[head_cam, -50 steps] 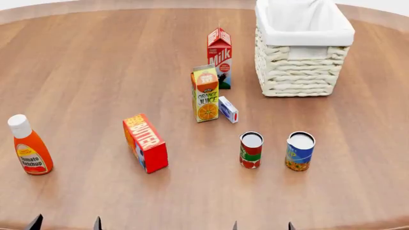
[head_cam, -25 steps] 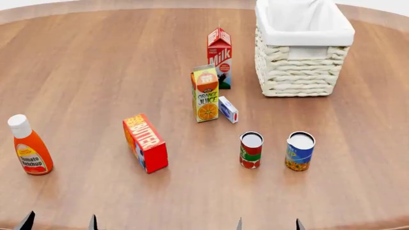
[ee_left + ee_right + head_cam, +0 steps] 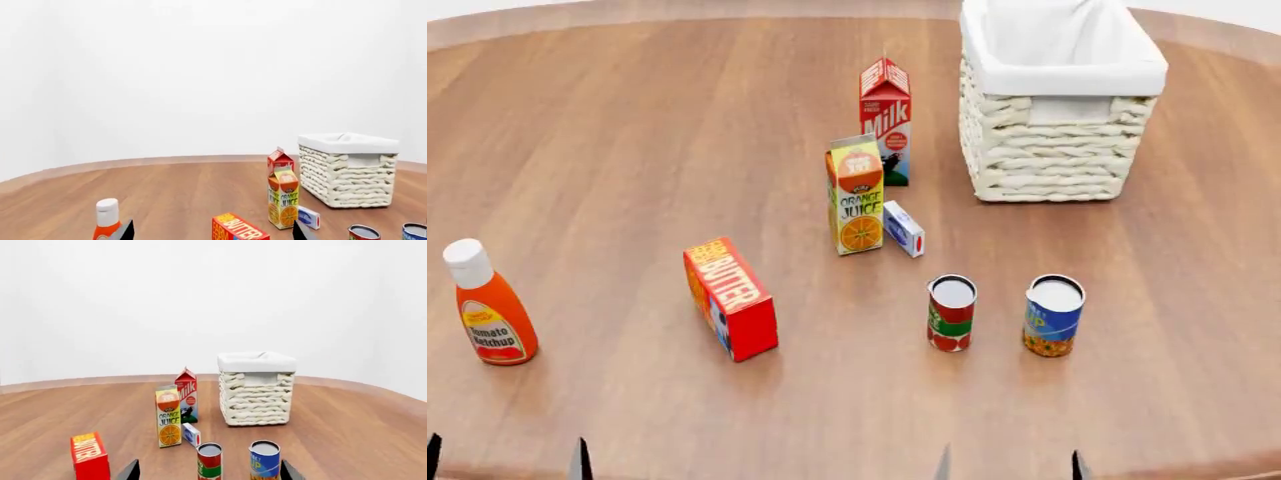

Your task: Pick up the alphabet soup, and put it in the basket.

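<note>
Reach not yet begun; both end effectors spread at the near desk (image 3: 627,120) edge

The alphabet soup (image 3: 1053,316) stands upright just beside the red-and-green can (image 3: 952,313), well short of the basket (image 3: 1054,105). The right end effector (image 3: 1008,468) should approach from the open outer side, fingers straddling the can, then lift over the basket rim; the left end effector (image 3: 505,460) holds nothing

Left pincer (image 3: 505,458) and right pincer (image 3: 1009,464) low at near edge, fingertips spread apart, holding nothing.
</note>
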Controlling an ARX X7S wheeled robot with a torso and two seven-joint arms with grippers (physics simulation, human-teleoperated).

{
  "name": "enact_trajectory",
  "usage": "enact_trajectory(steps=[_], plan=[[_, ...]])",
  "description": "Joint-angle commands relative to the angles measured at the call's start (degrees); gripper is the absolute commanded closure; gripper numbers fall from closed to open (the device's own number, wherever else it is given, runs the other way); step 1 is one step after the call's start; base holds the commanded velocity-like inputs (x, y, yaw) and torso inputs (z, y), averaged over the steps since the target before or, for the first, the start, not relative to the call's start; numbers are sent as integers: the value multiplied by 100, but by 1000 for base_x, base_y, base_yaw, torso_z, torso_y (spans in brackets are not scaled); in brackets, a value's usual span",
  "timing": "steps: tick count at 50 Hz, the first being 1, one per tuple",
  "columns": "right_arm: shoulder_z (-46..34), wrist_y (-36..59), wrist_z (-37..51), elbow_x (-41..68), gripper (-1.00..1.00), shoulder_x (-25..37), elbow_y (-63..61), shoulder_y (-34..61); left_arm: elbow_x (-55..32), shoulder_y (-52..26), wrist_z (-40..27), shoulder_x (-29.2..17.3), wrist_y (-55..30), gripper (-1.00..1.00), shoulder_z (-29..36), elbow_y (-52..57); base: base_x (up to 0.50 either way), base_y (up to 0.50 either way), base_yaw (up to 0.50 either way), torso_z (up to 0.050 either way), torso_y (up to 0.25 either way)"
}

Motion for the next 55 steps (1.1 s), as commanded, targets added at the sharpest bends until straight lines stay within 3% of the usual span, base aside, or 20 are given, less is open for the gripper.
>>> enact_trajectory(steps=[1, 22, 55], plan=[[43, -691, 155, -165, -100, 102, -671, -512, 338, 381, -301, -57, 726, -100, -41, 419, 0, 0, 0, 0, 0], [147, -1479, 423, -270, -100, 177, -949, -832, 540, 500, -542, -150, 1096, -100, -1, 519, 0, 0, 0, 0, 0], [19, -1156, 520, -40, -100, 319, -878, -686, 481, 497, -661, -301, 1095, -100, 144, 545, 0, -132, 0, 0, 0]])
